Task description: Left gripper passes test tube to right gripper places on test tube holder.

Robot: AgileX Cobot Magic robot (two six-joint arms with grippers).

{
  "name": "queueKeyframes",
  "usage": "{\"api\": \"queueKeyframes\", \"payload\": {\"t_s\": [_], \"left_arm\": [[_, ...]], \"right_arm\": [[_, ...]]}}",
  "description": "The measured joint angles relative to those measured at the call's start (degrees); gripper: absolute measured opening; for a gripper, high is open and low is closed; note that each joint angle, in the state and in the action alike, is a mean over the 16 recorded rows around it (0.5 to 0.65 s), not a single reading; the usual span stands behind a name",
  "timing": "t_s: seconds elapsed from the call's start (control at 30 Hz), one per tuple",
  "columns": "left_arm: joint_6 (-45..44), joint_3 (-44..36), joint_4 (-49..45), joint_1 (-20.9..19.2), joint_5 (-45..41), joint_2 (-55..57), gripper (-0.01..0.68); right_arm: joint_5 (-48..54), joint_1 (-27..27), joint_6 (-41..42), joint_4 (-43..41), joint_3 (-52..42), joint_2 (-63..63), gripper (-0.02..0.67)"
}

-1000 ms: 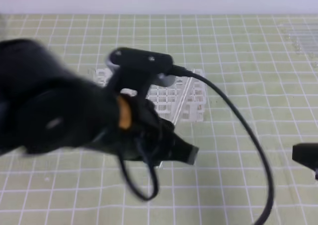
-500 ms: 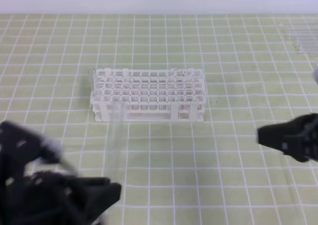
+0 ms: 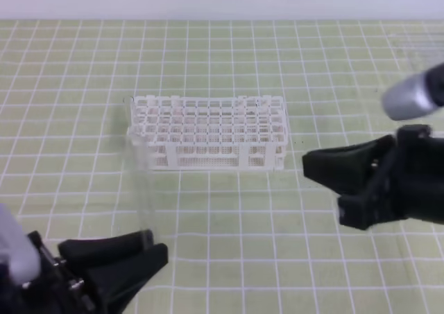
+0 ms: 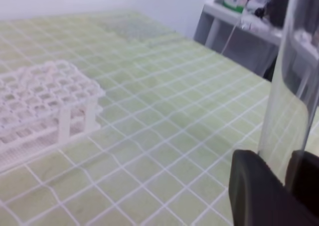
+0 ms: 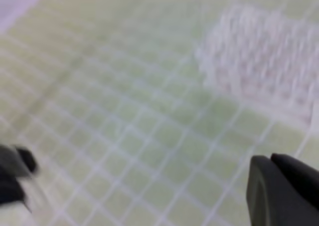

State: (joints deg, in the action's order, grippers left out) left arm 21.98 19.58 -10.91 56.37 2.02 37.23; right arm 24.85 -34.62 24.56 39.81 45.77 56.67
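Fingers (image 4: 259, 191) of my left gripper (image 3: 139, 248), the black two-fingered claw at the lower left of the high view, are pinched narrow on the base of the thin clear glass test tube (image 3: 142, 182). From my left wrist camera I see the two black pads at the lower right of the frame with the glass (image 4: 286, 86) rising between them, upright and leaning slightly, running off the top edge. In the high view the tube stands up from the claw as a faint pale streak, its upper end overlapping the left front corner of the white plastic lattice test tube holder (image 3: 208, 130); I cannot tell whether glass and rack touch, and the streak is too blurred to judge its tip.

My right gripper (image 3: 316, 167), the black claw on the grey arm, comes in from the right edge at mid-height, pointing left toward the rack's right end and near it without touching. Its fingers (image 5: 281, 183) sit spread wide apart at the lower left and lower right of the right wrist view, with nothing between them. That view is badly blurred: the rack (image 5: 269, 71) is a white smear at the upper right.

Everything sits over the pale green mat with a white grid (image 3: 229, 57), the rack in the centre.
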Motion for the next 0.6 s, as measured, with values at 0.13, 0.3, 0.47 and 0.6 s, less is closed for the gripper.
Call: {"api": "queueKeyframes", "payload": {"t_s": [0.13,0.3,0.47,0.6], "left_arm": [[-0.04,-0.54,-1.69,0.0,5.87,3.72,0.052],[-0.06,-0.54,-1.79,-0.01,12.91,9.85,0.046],[-0.11,-0.54,-1.86,0.0,19.53,15.76,0.046],[-0.17,-0.52,-1.96,0.0,23.41,19.23,0.034]], "right_arm": [[-8.69,-4.3,2.57,-0.16,-3.71,-4.17,-0.017],[-18.4,-10.11,5.79,0.24,-8.21,-8.78,-0.017],[-25.43,-15.58,8.23,0.65,-11.01,-10.53,-0.01],[-28.13,-18.74,8.57,1.04,-11.55,-9.86,0.032]]}}
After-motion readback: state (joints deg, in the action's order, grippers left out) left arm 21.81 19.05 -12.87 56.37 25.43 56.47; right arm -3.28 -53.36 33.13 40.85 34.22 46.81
